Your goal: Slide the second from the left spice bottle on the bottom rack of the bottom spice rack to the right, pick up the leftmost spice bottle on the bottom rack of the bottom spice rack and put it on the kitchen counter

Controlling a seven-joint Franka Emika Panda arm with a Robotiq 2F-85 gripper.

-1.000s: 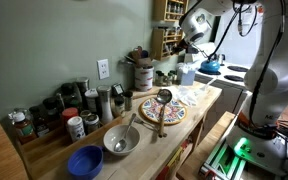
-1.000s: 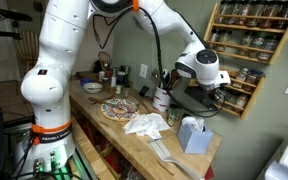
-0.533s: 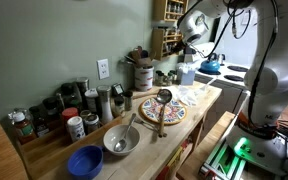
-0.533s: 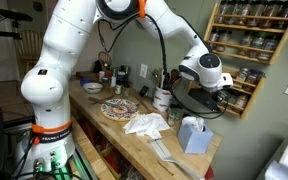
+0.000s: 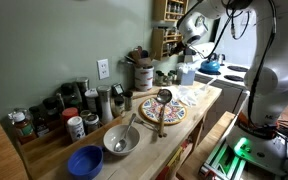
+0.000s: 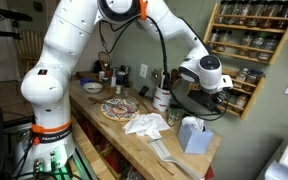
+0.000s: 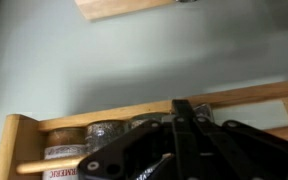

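Note:
The bottom spice rack (image 6: 246, 62) hangs on the wall as a light wooden open rack with tiers of dark jars; it also shows in an exterior view (image 5: 168, 36). Its bottom rack (image 6: 240, 98) holds a row of small jars. My gripper (image 6: 222, 88) is right in front of the left end of that lowest tier. In the wrist view the fingers (image 7: 182, 106) look pressed together with nothing between them, tips against the wooden rack (image 7: 44, 125), with jars (image 7: 102, 132) just left of them. The kitchen counter (image 6: 132, 136) runs below.
On the counter lie a patterned plate (image 5: 162, 112) with a ladle, a white bowl (image 5: 121, 140), a blue bowl (image 5: 85, 161), a white cloth (image 6: 144, 124) and a tissue box (image 6: 192, 134). Jars (image 5: 72, 110) stand against the wall. A blue kettle (image 5: 210, 66) sits on the stove.
My gripper has edged a little closer to the rack's lowest tier. Nothing else has moved.

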